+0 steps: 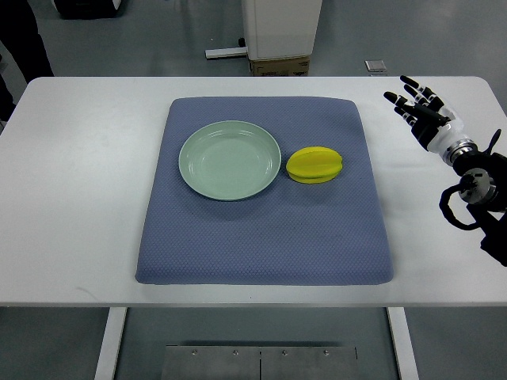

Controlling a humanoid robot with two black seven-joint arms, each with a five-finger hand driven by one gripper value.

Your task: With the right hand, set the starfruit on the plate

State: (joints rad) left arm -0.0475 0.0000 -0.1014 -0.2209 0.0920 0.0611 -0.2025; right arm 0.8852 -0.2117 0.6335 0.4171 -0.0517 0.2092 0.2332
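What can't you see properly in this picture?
- Left hand: nowhere in the top view.
- Right hand: its arm is cut off by the right edge.
- Starfruit: its underside is hidden against the mat.
- Plate: its base is hidden too.

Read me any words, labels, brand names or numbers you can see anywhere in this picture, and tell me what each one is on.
No readable text anywhere.
Cardboard box beyond the table's far edge: no legible print.
Small square item on the floor beside it: too small to tell whether it carries any marking.
Starfruit, plate, blue mat, white table and right hand: no text or labels visible.
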